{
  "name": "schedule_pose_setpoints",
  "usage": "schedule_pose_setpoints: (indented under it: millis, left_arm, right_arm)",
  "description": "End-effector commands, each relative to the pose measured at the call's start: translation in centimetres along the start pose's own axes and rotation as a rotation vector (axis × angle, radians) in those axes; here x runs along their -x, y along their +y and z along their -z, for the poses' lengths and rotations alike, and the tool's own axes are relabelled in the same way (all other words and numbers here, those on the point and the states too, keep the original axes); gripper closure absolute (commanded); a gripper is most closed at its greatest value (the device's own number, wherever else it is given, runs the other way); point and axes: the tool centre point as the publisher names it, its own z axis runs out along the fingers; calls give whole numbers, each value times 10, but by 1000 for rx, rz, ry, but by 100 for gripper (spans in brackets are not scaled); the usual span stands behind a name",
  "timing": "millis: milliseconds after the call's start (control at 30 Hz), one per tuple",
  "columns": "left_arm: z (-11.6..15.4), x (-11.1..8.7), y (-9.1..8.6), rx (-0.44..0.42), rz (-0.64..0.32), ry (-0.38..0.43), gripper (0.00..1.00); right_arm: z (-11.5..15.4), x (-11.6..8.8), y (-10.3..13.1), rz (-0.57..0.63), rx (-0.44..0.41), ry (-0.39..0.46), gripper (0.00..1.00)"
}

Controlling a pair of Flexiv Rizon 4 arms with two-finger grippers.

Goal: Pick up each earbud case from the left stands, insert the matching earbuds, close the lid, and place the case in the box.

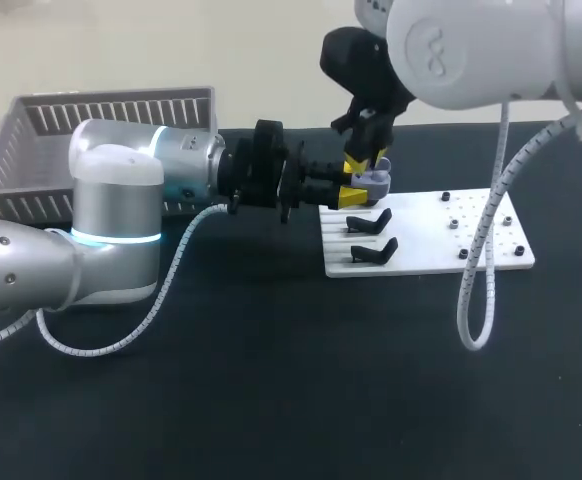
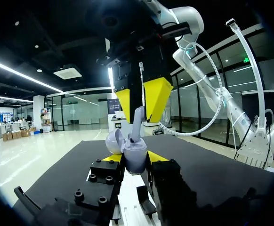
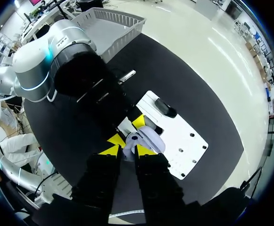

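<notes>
At the black worktop's (image 1: 271, 380) far-left corner a grey slatted plastic box (image 1: 111, 100) is sitting. Over the white stand plate's (image 1: 421, 235) far-left corner, the left gripper (image 2: 135, 157) is clamping an open lilac earbud case (image 2: 137, 165), with the right gripper (image 3: 127, 149) pinching a pale earbud (image 2: 138, 120) at its mouth.

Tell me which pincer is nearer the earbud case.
Left. The left pincer grips the case; the right pincer hangs just above it, holding an earbud.

Recorded a black table top (image 1: 271, 400), matte, filling the head view from 3 through 6 to 9 o'clock. Saw its far edge running straight at 12 o'clock. Lit evenly; showed only faint sheen.
</notes>
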Motion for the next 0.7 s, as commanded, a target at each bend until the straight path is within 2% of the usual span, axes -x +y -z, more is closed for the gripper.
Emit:
schedule_pose_setpoints:
  millis: [33, 700]
  left_arm:
    - [0, -1, -1, 5, -3, -2, 100]
    - [0, -1, -1, 5, -3, -2, 100]
  right_arm:
    - [-2, 0, -2, 0, 5, 1, 100]
    - [-10, 1, -5, -7, 10, 3, 100]
